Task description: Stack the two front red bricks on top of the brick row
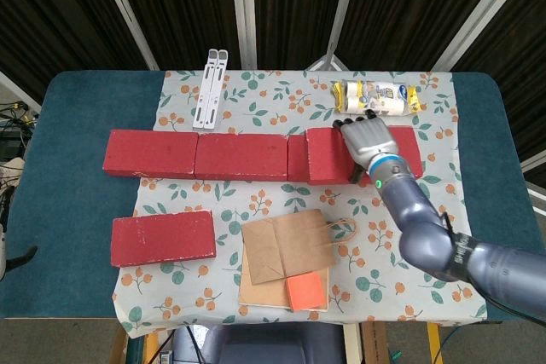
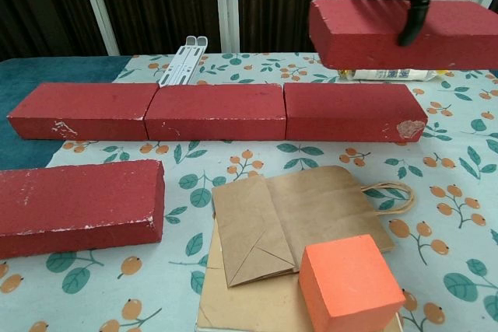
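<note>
Three red bricks form a row (image 1: 239, 156) (image 2: 218, 112) across the middle of the floral cloth. My right hand (image 1: 369, 143) grips a red brick (image 1: 328, 155) (image 2: 366, 33) from above and holds it in the air over the row's right end. In the chest view only dark fingertips (image 2: 411, 27) show against this brick's front face. The other front red brick (image 1: 163, 238) (image 2: 78, 206) lies flat at the front left of the cloth. My left hand is at the left edge of the head view.
A brown paper bag (image 1: 286, 246) (image 2: 299, 219) lies at front centre with an orange block (image 1: 305, 291) (image 2: 350, 285) beside it. A white folding stand (image 1: 210, 89) (image 2: 180, 61) and a wrapped bundle of rolls (image 1: 380, 97) sit behind the row.
</note>
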Available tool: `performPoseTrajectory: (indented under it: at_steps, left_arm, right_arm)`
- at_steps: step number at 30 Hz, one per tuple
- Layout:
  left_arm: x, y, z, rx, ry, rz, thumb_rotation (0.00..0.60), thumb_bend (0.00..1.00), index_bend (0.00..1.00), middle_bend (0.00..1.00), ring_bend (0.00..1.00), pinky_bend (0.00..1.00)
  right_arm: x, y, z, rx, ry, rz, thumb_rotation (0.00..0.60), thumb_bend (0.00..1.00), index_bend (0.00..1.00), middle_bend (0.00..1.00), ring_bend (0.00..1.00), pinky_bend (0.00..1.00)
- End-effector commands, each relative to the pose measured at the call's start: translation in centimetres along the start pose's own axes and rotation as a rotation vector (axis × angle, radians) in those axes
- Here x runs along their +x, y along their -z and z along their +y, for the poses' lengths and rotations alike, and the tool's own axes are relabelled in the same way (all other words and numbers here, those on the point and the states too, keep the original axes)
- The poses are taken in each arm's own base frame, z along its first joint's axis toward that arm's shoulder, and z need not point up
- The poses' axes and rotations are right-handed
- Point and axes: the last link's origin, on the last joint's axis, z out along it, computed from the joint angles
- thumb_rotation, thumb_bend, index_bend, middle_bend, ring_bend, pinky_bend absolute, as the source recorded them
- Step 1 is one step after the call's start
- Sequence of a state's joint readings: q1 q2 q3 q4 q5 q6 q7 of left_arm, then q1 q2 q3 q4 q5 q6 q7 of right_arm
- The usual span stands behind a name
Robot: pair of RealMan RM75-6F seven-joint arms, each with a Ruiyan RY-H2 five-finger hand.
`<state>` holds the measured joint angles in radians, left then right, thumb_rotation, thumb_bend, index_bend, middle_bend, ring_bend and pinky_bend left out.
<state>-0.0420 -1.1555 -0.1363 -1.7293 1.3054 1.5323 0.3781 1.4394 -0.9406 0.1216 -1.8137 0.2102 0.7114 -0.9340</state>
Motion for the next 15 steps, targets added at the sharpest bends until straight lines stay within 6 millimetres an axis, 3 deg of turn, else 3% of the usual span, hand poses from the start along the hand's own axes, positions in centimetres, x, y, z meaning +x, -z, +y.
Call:
performPoseTrajectory:
  at_steps: [1,8,15]
  left_arm:
    - [-0.2,-0.1,0.1,-0.001,-0.006,-0.007,0.6,0.0,0.06,0.0,0.0,0.12]
    - [-0.3,-0.2,-0.1,0.017,-0.013,-0.015,0.6,0.0,0.06,0.0,0.0,0.12]
    - [-0.1,-0.2,-0.5,0.038,-0.015,-0.001,0.6,0.0,0.06,0.0,0.0,0.12]
  right_arm:
    - [1.4,-3.0,-4.9,-0.034,0.026,-0.046,0.6,0.06,0.2,0.26,0.19,0.0]
    - [1.3,-5.8,-7.7,-0.113,-0.001,-0.085,0.6,0.06,0.2,0.26,0.19,0.0]
    - [1.3,-7.6,-9.1,-0.157,-0.02,-0.084,0.6,0.06,0.2,0.26,0.19,0.0]
